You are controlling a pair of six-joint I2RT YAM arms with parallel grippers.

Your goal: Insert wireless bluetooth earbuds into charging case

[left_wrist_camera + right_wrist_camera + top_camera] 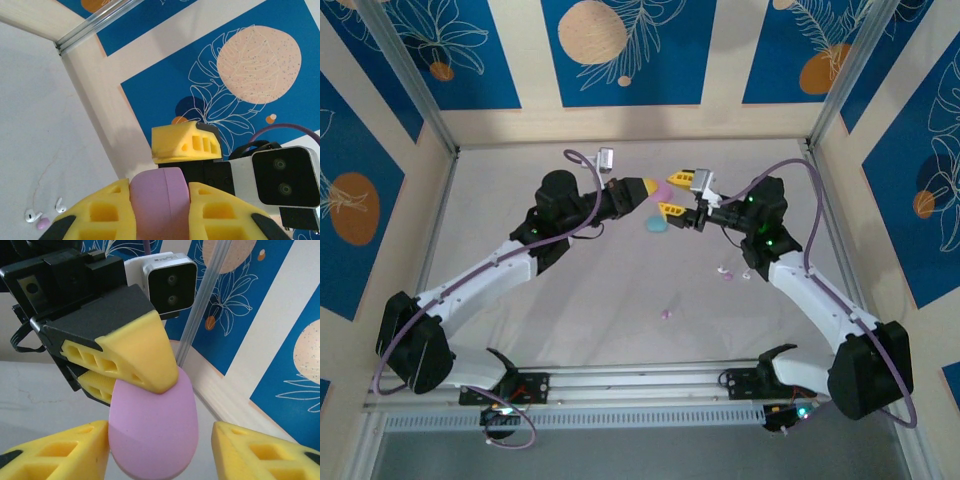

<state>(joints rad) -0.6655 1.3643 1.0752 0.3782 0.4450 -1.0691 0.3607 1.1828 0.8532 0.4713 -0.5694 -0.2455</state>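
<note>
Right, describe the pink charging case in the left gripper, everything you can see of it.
The pink case is a smooth, matte, egg-shaped pebble of lilac-pink plastic, its broad face unmarked. It is held above the table, pinched across its faces by the left gripper. The right gripper stands open around its free end, one finger close against its edge, the other apart. No open lid shows.
</note>
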